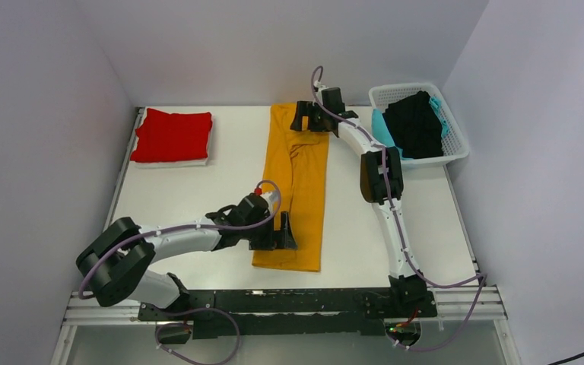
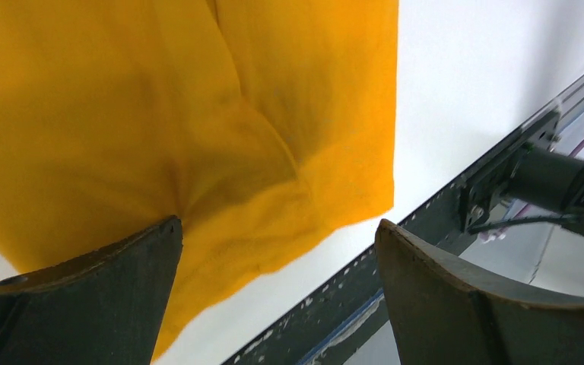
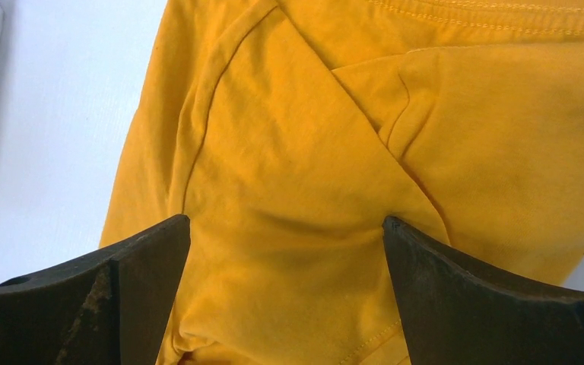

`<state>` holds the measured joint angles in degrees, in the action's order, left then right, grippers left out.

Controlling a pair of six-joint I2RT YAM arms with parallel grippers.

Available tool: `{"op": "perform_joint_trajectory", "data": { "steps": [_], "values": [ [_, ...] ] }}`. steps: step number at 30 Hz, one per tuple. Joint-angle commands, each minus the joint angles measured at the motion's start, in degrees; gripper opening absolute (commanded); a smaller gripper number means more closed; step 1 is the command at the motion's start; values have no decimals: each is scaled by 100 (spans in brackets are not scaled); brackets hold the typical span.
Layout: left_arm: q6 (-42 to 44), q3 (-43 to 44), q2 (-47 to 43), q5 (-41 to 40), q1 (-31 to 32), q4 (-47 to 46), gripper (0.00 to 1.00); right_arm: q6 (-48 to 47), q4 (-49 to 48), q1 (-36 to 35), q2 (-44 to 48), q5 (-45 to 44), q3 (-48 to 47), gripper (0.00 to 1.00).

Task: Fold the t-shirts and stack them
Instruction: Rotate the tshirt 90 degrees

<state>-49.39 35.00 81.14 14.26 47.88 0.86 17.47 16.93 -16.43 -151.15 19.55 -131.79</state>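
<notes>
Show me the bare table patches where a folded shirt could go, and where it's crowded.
Bare: between the red folded shirt and the yellow shirt; the table's near right, between the right arm and its edge. Crowded: the far right corner, with the basket and right arm.

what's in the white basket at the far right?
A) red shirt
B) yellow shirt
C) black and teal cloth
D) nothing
C: the basket holds black cloth with teal cloth showing at its sides. The red shirt lies folded at the far left, and the yellow shirt lies mid-table.
</notes>
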Motion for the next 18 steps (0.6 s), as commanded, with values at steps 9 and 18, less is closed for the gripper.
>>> {"op": "perform_joint_trajectory", "data": {
  "steps": [9,18],
  "values": [
    [895,642,-1804,-1202,285,1478,99,-930,692,10,1870,-239,656,100],
    [746,-242,-2964,-1708,-377,2378,99,-27,-577,-836,5795,-1702,6161,100]
  ]
}}
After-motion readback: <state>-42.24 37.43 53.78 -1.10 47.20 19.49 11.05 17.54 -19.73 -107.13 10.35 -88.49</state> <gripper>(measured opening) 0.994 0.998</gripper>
